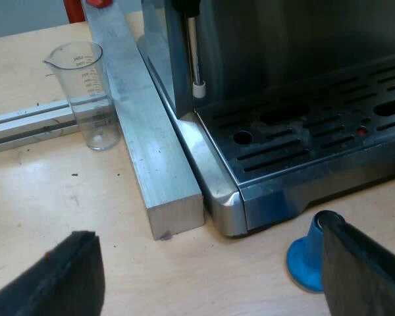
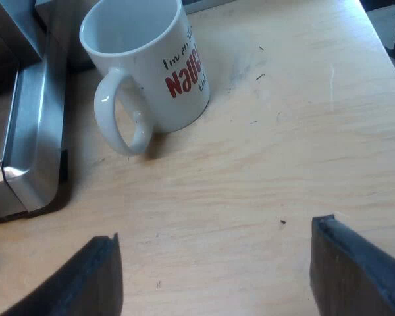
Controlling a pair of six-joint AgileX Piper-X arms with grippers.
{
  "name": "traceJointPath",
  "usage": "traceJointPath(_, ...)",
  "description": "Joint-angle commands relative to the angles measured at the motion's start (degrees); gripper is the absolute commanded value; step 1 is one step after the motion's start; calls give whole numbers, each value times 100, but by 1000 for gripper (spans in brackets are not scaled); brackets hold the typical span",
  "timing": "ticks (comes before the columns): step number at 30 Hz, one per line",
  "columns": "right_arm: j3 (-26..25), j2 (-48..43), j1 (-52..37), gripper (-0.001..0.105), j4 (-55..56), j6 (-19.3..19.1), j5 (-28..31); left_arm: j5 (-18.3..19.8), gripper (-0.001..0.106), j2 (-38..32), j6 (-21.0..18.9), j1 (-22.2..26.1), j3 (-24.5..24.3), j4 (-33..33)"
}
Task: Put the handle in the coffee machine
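Your left jaws wide open, empty, at espresso machine (image 1: 283,66) front corner, blue tamper (image 1: 303,263) beside one finger. Your right jaws likewise, over counter (image 2: 250,178) near mug (image 2: 151,66). Where holder lies: cannot tell. Find it first, grip by handle, steer clear of tamper.

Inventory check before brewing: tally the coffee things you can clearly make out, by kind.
Espresso machine: 1
Measuring glass: 1
Blue tamper: 1
Mug: 1
Total: 4

One machine (image 1: 303,131), one measuring glass (image 1: 92,99), one tamper (image 1: 305,261), one mug (image 2: 151,59)
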Motion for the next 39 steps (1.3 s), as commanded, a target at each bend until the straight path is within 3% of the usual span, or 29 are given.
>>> traceJointPath(1,-64,-261,-19,62,7,29,-24,-47,70,-805,-9,-11,-6,-60)
traceJointPath(6,-64,-261,-19,62,7,30,-220,-47,70,-805,-9,-11,-6,-75)
traceJointPath(7,-121,-241,-19,62,50,-53,-461,-47,70,-805,-9,-11,-6,-86)
traceJointPath(11,-418,-37,-19,62,383,-50,-475,-32,70,-680,-9,-11,-108,-53)
traceJointPath(14,-805,271,-19,62,779,-134,-675,95,70,-390,-9,-11,-285,17)
traceJointPath(16,-1110,530,-19,62,1017,-345,-1033,266,70,-98,-9,-11,-435,44)
traceJointPath(20,-1582,914,-19,62,1315,-703,-1118,672,70,391,-9,-11,-682,43)
traceJointPath(24,-2101,1497,-19,62,1761,-1243,-1229,1070,70,922,411,-11,-962,35)
traceJointPath(27,-2274,1727,11,62,1864,-1333,-1296,1192,70,1083,607,-11,-1041,33)
traceJointPath(28,-2429,2042,135,62,1869,-1332,-1338,1410,70,1310,1023,-11,-1145,33)
traceJointPath(30,-2522,2318,245,62,1907,-1365,-1323,1625,70,1517,1283,-11,-1228,33)
traceJointPath(34,-2686,2879,532,62,1909,-1397,-1324,2047,70,1865,1383,-57,-1304,41)
traceJointPath(39,-2830,3539,1075,62,1895,-1351,-1054,2160,70,2301,1383,-540,-1302,69)
